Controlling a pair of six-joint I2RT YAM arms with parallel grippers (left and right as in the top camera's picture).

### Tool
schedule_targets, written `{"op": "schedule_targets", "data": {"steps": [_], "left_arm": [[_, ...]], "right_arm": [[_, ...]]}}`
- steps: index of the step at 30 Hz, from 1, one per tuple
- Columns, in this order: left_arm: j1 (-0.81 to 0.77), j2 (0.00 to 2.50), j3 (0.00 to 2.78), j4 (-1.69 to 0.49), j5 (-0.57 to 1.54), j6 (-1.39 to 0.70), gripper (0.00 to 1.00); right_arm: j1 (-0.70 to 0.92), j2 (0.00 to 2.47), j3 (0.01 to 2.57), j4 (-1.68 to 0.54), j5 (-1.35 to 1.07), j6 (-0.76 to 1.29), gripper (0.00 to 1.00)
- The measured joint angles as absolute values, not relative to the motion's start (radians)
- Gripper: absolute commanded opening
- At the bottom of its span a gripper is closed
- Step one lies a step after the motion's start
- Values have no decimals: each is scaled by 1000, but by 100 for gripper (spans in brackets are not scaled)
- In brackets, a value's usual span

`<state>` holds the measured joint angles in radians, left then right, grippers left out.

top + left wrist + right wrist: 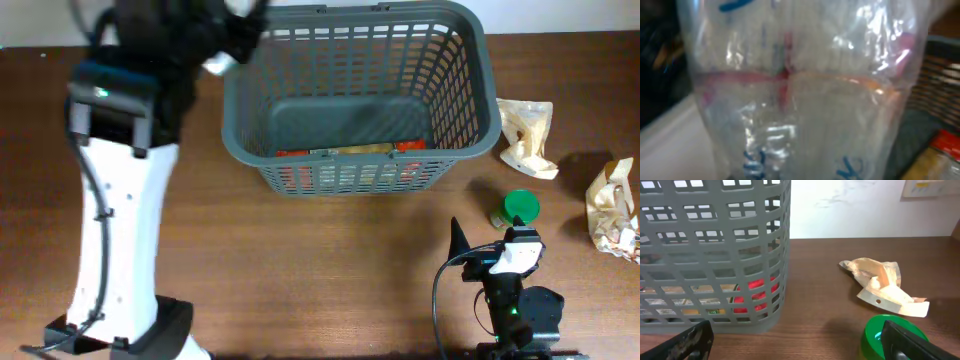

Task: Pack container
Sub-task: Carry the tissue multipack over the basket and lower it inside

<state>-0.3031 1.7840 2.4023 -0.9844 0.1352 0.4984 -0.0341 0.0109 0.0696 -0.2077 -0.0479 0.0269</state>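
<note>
Your left end effector is pinching a clear plastic bag near the container at the counter's far side. Right end effector is spread wide near a green lid.

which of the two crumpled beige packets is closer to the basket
The packet just right of the basket, beyond the green lid. The other packet lies further right, past the lid.

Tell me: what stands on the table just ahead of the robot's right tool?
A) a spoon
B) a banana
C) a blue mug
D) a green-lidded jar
D: the green-lidded jar stands on the table right in front of the open right tool.
</note>
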Motion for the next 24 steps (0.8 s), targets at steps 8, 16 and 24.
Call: {"op": "schedule_targets", "data": {"steps": [8, 16, 24], "left_arm": [[-492, 1842, 2402, -1045, 167, 583, 2], [-509, 2057, 2403, -1231, 168, 645, 2], [-509, 2181, 2403, -1353, 168, 780, 2]], "right_arm": [[-34, 11, 70, -208, -48, 27, 99], [-34, 11, 70, -208, -48, 27, 99], [-34, 11, 70, -208, -48, 27, 99]]}}
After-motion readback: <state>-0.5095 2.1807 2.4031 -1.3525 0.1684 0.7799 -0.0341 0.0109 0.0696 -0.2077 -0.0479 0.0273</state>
